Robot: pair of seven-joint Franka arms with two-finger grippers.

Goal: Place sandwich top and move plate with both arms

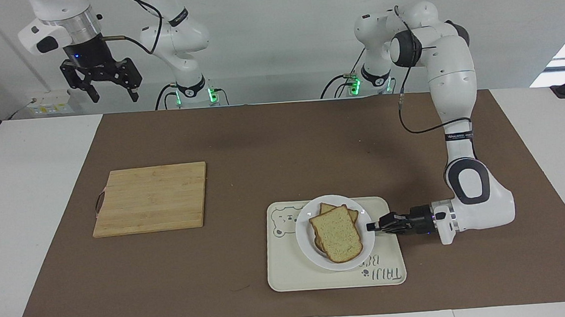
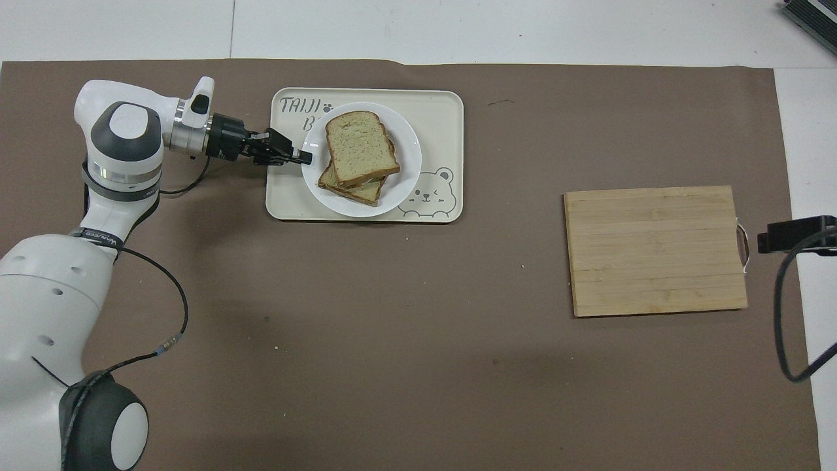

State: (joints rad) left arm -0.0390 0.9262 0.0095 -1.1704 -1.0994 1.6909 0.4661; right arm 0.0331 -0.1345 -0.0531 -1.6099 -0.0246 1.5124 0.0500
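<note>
Your left gripper (image 1: 370, 227) lies low and level over the tray (image 1: 290, 272), its fingers clenched on the rim of the plate (image 1: 304, 241) at the side toward the left arm's end of the surface. The plate sits on the tray, and the sandwich top (image 1: 336, 233) lies on the plate, askew on another slice beneath it.

The tray rests close to the mat's (image 1: 271, 144) edge farthest from the robots. Its lettering reads "TAIJI"; part of a second word shows beside the plate, with a paw print after the first word and a bear drawing at the other end.

You have a broad bare stretch of mat between the tray and the cutting board (image 1: 150, 198), which lies toward the right arm's end. Your right gripper (image 1: 112, 95) waits raised near its base, fingers released and spread.
</note>
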